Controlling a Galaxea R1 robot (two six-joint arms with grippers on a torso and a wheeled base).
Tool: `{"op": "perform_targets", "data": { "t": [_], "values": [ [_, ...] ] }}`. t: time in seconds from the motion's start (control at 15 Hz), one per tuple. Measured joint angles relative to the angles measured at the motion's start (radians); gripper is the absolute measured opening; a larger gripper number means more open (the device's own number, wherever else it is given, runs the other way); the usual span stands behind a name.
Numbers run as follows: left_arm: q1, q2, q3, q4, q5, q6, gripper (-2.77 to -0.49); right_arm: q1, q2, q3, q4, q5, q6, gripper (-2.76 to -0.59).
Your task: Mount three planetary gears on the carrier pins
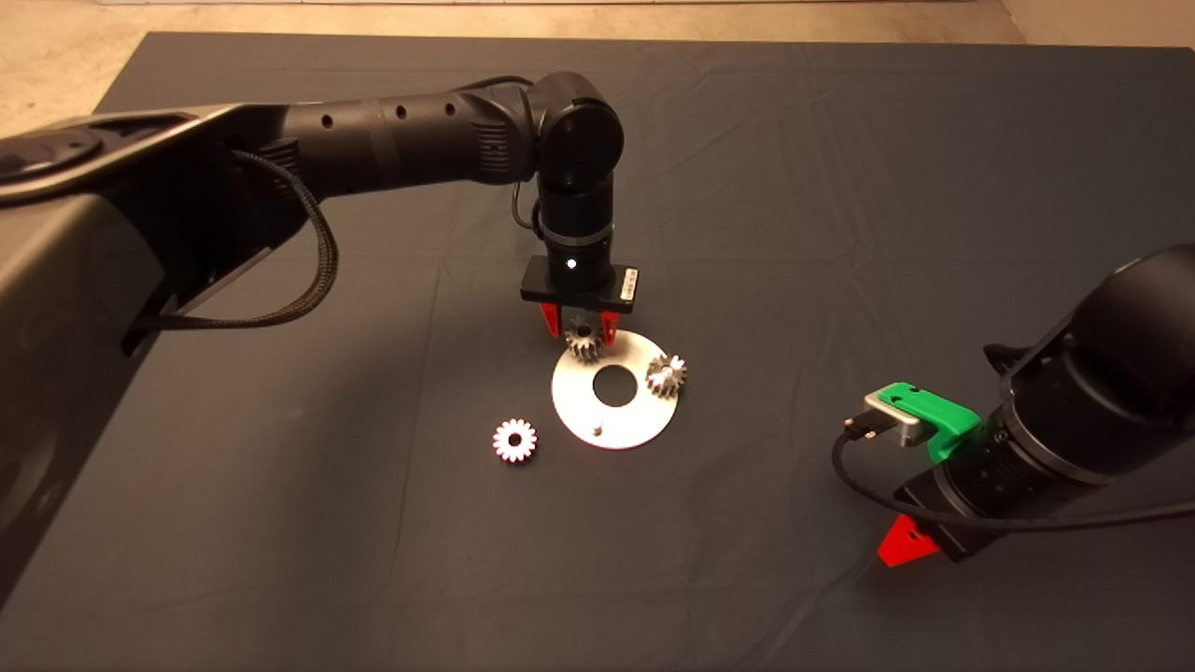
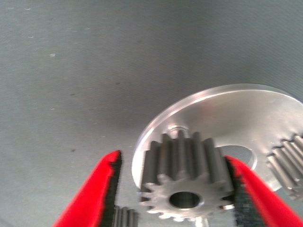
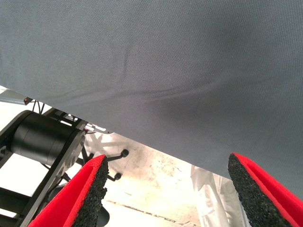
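The flat silver disc point(image 1: 644, 415) lies mid-mat. One planetary gear point(image 1: 667, 373) sits at its right side. A bare carrier pin point(image 1: 597, 431) stands near its front edge. A third gear point(image 1: 514, 440) lies loose on the mat left of the disc. My left gripper point(image 1: 581, 327) points down over the disc's far left rim, with a gear point(image 1: 583, 342) between its fingers. In the left wrist view this gear point(image 2: 184, 175) touches one pad point(image 2: 236, 189). A gap separates it from the other pad point(image 2: 112, 189). A pin point(image 2: 179, 127) shows just beyond the gear. My right gripper point(image 3: 165, 189) is open and empty.
The right arm is parked at the mat's lower right point(image 1: 1027, 439), its red finger point(image 1: 901, 546) near the mat. Its wrist view looks past the mat's edge at the floor, a black stand point(image 3: 42, 142) and a crumpled plastic bag.
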Motion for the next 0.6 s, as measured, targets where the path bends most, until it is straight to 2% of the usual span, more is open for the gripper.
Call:
{"op": "perform_targets", "data": {
  "t": [0.2, 0.27, 0.4, 0.53, 0.6],
  "values": [
    [0.000, 0.000, -0.004, -0.002, 0.000, 0.000, -1.78, 0.000, 0.000, 0.000, 0.000, 0.000, 0.000, -1.49],
    [0.000, 0.000, -0.004, -0.001, 0.001, 0.000, -1.68, 0.000, 0.000, 0.000, 0.000, 0.000, 0.000, -1.49],
    [0.000, 0.000, -0.005, -0.001, 0.002, 0.001, -1.66, 0.000, 0.000, 0.000, 0.000, 0.000, 0.000, -1.49],
    [0.000, 0.000, -0.010, 0.000, 0.001, 0.001, -1.50, 0.000, 0.000, 0.000, 0.000, 0.000, 0.000, -1.49],
    [-0.001, 0.000, -0.010, 0.000, -0.001, 0.001, -1.50, 0.000, 0.000, 0.000, 0.000, 0.000, 0.000, -1.49]
  ]
}}
